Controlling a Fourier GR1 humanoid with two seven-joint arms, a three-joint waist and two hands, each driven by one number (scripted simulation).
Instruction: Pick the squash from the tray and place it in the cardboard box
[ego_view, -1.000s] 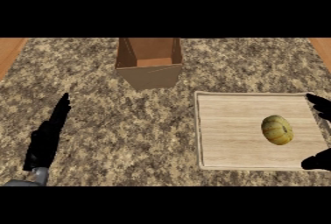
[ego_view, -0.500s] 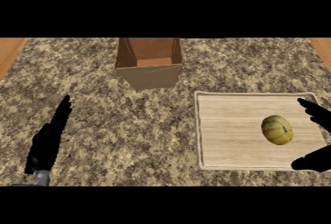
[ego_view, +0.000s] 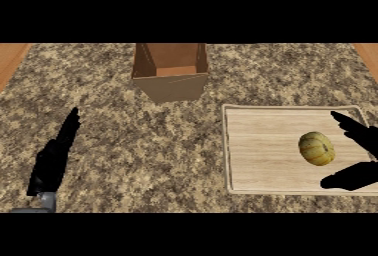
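While the granite counter (ego_view: 111, 130) spreads under everything, the wooden tray (ego_view: 258, 150) sits at its right side and the open cardboard box (ego_view: 170, 70) stands well apart at the far edge. On the tray lies the squash (ego_view: 317, 148), not yet grasped. Beside it, the right hand (ego_view: 353, 176) brackets it with fingers (ego_view: 354, 127) spread and thumb apart. At the view's left, the left hand (ego_view: 53, 160) rests, fingers straight. Judging by this, the approach is underway; next, the right hand needs to close round the squash.
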